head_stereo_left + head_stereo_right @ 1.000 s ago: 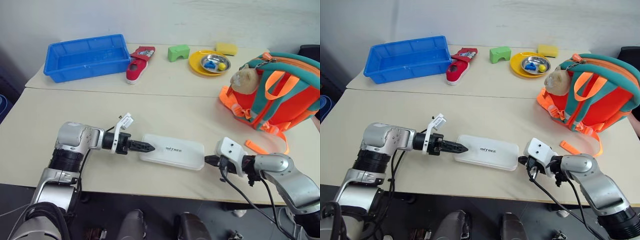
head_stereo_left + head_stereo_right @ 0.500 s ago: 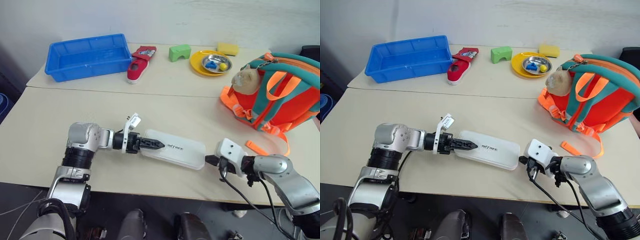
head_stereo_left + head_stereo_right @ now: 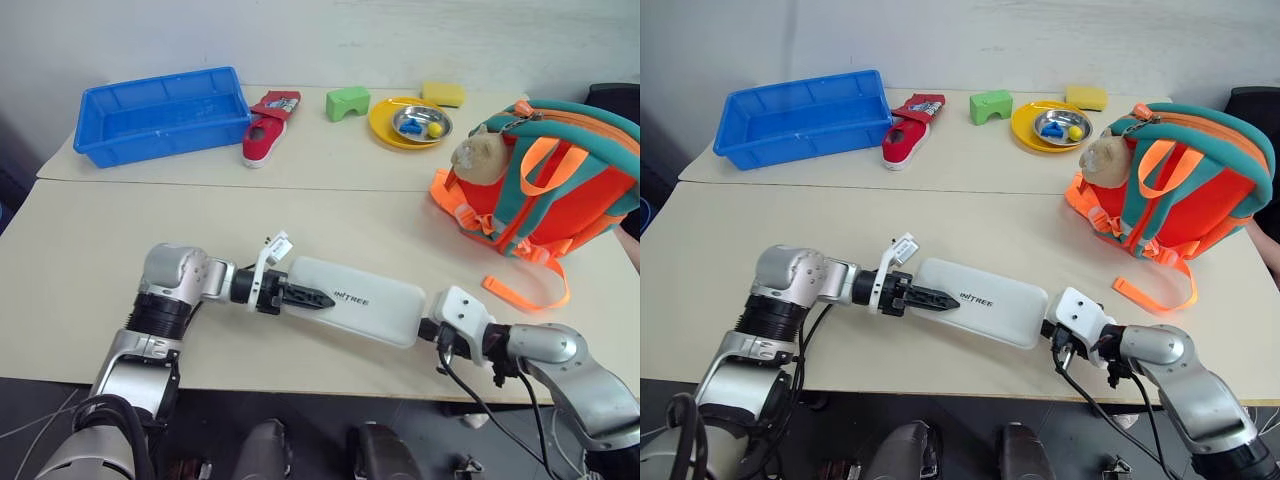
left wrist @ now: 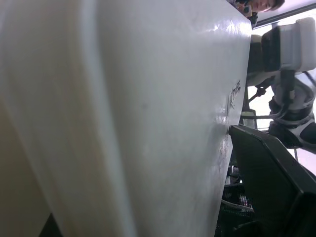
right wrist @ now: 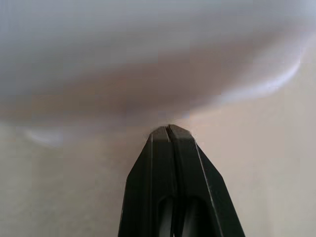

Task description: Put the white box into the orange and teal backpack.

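Slippage is the risk: the white box (image 3: 355, 310), raised at one end off the tabletop (image 3: 90, 250) well short of the orange and teal backpack (image 3: 545, 185), is pinched at its left end by the left gripper (image 3: 312, 298) and merely propped by the clenched jaws of the right gripper (image 5: 169, 131), so it could be tipped off.

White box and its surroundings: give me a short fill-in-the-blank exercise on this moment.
1. The white box lies between the left end effector and the ____ end effector.
2. The backpack carries a beige plush ____.
3. The red shoe lies beside the ____ tray.
4. The right end effector's fingers are ____.

Missing: right; toy; blue; shut
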{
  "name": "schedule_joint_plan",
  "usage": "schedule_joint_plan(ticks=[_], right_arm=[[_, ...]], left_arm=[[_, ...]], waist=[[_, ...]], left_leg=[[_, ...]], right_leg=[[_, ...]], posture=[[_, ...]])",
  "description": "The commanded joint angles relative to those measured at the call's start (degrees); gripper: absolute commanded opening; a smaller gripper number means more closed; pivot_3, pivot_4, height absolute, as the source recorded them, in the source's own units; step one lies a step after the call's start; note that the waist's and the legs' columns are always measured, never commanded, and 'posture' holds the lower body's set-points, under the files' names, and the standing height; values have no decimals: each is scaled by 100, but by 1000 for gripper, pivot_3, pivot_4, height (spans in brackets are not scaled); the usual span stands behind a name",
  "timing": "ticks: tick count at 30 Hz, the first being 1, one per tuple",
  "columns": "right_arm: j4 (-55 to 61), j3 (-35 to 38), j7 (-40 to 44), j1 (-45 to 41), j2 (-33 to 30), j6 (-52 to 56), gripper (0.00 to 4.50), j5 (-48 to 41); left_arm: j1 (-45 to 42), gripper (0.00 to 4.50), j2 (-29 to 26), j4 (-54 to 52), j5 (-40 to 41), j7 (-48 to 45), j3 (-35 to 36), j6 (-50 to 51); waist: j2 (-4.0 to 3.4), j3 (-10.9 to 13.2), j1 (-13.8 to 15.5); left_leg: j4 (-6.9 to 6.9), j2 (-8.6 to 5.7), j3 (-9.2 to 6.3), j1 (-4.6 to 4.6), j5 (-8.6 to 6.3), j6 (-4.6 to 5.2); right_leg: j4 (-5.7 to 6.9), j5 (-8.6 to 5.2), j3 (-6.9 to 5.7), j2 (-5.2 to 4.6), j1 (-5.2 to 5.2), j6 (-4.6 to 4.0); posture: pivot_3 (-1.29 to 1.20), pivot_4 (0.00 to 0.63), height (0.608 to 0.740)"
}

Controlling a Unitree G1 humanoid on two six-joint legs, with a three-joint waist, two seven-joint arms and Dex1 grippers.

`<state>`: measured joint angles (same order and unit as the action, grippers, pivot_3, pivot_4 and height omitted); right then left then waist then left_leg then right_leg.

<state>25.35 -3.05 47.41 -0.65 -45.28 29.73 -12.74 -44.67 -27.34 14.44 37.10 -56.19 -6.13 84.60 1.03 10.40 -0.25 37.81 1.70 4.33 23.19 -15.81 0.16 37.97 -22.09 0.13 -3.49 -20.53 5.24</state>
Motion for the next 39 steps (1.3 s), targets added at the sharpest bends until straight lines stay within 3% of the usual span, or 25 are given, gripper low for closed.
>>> schedule_joint_plan(ticks=[1,7,12,17,24,33,36,39], right_arm=[[177,199,-107,137,-30,-79,0,27],[237,112,-213,59,45,-70,0,55],[149,55,-204,-92,63,-118,0,98],[80,-47,-152,-161,11,-167,0,187],[-102,-128,-46,-283,-59,-289,0,331],[-158,-78,48,-322,-103,-323,0,420],[-98,-46,96,-245,-158,-306,0,389],[-24,-60,212,-204,-232,-268,0,325]], left_arm=[[-113,2947,-71,-266,384,-168,288,79],[-123,2947,-62,-161,149,100,141,-216],[-211,4454,-124,-182,167,86,56,-242],[-269,4454,-518,-165,94,-112,-268,-300],[-724,4454,-701,883,-153,-414,-469,-663],[-348,4454,-1881,738,-667,-1745,-1385,-1631],[-538,4454,-1840,1369,-945,-1794,-1368,-1924],[-1066,4454,-1389,2168,-1101,-1760,-1282,-1987]], waist=[[0,0,2],[0,0,10],[0,0,6],[0,0,-3],[0,0,10],[1,1,-53],[1,1,-31],[4,1,40]], left_leg=[[1,0,0,0,0,0],[1,-2,0,0,0,0],[1,-2,0,0,0,0],[-2,-1,0,0,0,0],[0,-3,0,0,1,0],[-16,0,1,2,3,-4],[-14,-1,1,1,2,-2],[-4,-4,-2,2,1,4]], right_leg=[[0,0,0,-1,1,0],[-1,0,0,-2,2,0],[0,0,0,-1,0,0],[-1,0,1,0,-3,0],[-1,0,0,-1,-2,0],[-4,-1,5,2,-11,-2],[-4,-2,4,-1,-8,-3],[-2,-2,-1,-3,-5,-3]], posture=[[0,150,740],[0,150,740],[0,150,740],[0,150,740],[0,150,740],[0,150,740],[0,150,740],[0,150,740]])
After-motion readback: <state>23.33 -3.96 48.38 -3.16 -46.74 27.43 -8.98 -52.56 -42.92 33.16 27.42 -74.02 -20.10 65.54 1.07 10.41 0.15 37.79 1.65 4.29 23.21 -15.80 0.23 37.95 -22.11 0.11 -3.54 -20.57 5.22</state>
